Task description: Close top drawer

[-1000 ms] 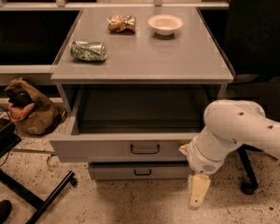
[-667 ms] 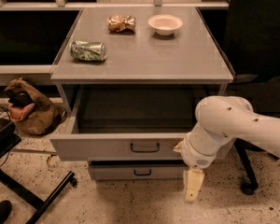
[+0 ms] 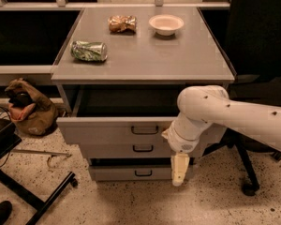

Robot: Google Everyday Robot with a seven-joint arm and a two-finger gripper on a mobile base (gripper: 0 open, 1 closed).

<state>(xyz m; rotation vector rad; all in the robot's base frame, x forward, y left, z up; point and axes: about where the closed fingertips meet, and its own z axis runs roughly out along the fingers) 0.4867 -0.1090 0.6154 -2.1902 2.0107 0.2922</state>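
Observation:
The top drawer (image 3: 107, 131) is the tallest light-grey front panel of three, with a small dark bar handle (image 3: 144, 130). It stands partly pulled out from the grey cabinet, its dark inside showing under the cabinet top. My white arm (image 3: 210, 111) reaches in from the right, and its wrist lies against the right part of the drawer front. My gripper (image 3: 180, 169) hangs pointing down, below the top drawer's right end and in front of the two lower drawers.
On the cabinet top (image 3: 145, 60) lie a crushed green can (image 3: 88, 50), a brown snack bag (image 3: 122, 23) and a white bowl (image 3: 166, 24). A brown bag (image 3: 30, 109) sits on the floor at left. Black chair legs (image 3: 33, 196) stand at lower left, an office chair base (image 3: 248, 172) at right.
The top drawer has slid inward and sticks out less than before. My arm and gripper have moved left and toward the cabinet with it.

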